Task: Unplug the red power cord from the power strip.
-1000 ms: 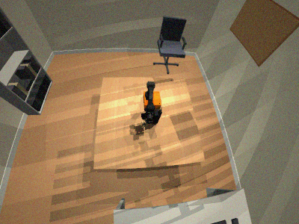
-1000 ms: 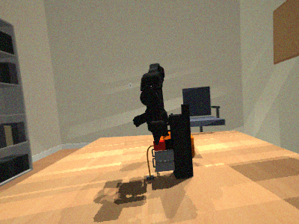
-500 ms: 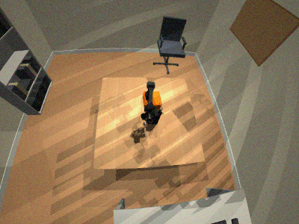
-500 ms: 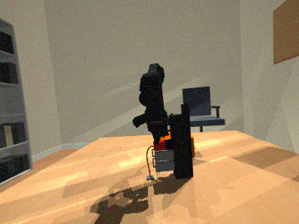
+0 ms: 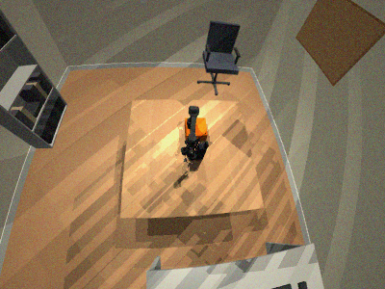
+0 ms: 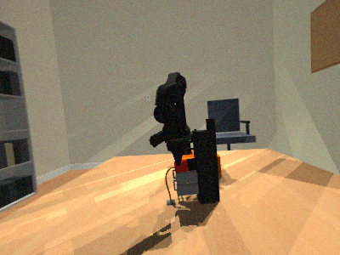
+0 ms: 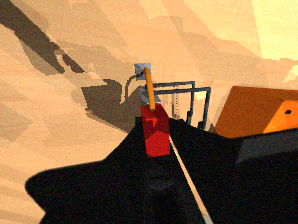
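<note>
My gripper points down and is shut on the red plug. The plug sits right at the top of the grey power strip, and I cannot tell whether its prongs are still in the socket. The orange cord runs from the plug and curves down to a small grey end piece on the wooden table. The black fingers cover the lower part of the plug in the wrist view.
A tall black block stands right beside the strip. The arm's orange base box is behind it. An office chair stands beyond the table. A shelf is at the left.
</note>
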`<state>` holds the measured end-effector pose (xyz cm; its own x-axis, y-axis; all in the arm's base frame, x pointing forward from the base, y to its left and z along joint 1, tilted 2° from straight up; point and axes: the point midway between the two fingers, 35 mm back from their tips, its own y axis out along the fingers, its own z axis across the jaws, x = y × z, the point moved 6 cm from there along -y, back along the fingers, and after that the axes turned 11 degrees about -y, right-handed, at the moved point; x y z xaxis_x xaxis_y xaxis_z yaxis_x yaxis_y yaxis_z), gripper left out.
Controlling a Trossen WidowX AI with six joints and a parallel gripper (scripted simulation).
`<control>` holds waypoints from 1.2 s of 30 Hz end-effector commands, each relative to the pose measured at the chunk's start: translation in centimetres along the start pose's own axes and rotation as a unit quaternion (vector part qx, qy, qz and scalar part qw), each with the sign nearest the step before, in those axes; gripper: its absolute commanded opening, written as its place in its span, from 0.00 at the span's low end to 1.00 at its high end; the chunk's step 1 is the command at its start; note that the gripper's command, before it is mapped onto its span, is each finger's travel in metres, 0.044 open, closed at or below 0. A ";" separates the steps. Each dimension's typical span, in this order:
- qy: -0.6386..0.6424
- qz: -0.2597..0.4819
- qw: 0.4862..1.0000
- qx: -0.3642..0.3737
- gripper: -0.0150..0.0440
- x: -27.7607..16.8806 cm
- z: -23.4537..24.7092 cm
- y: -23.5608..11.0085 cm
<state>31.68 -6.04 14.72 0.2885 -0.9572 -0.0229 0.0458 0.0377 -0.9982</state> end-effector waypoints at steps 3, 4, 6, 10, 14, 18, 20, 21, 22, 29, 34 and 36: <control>0.019 -0.033 0.999 -0.005 0.25 3.3 -1.1 -0.6; 0.019 -0.033 0.999 -0.005 0.25 3.4 -1.1 -0.6; 0.019 -0.034 0.999 -0.005 0.25 3.7 -1.3 -0.7; 0.019 -0.034 0.999 -0.006 0.25 4.3 -1.5 -0.8; 0.019 -0.034 0.999 -0.006 0.25 4.9 -1.8 -0.9; 0.020 -0.034 0.999 -0.006 0.30 5.1 -2.0 -0.9; 0.020 -0.033 0.999 -0.006 0.39 4.0 -1.7 -0.6; 0.020 -0.033 0.999 -0.006 0.43 3.6 -1.7 -0.5; 0.020 -0.033 0.999 -0.006 0.48 3.5 -1.6 -0.5; 0.020 -0.033 0.999 -0.006 0.79 3.5 -1.6 -0.5; 0.020 -0.033 0.999 -0.006 1.00 4.8 -1.8 -0.9; 0.020 -0.034 0.999 -0.006 1.00 6.7 -2.2 -1.5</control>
<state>31.26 -10.71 15.34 0.2560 -0.9659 0.0376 0.0499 -0.0256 -0.9984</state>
